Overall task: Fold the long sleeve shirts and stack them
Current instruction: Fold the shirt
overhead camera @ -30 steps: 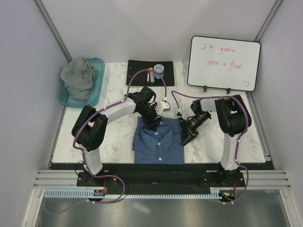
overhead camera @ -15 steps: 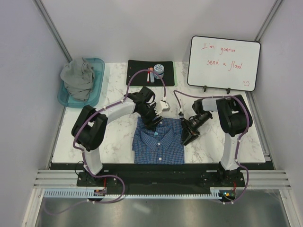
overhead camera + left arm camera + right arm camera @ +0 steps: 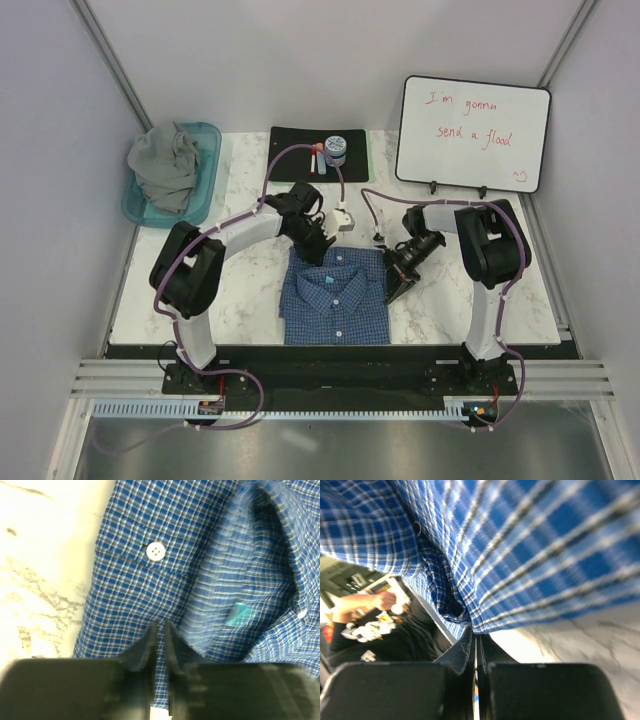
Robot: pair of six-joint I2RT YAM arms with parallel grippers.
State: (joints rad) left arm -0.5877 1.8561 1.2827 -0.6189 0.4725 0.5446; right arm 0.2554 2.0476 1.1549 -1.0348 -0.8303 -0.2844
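Checked shirt folded flat, left gripper at its collar edge, fingers closed above the cloth, right gripper at its right edge, fingers clamped on fabric, grey shirt in teal tub well beyond its left side

Both grippers closed within the last second. I see the left gripper, drawn slightly back, closed above the checked shirt by the collar, and the right gripper nipping its right edge.
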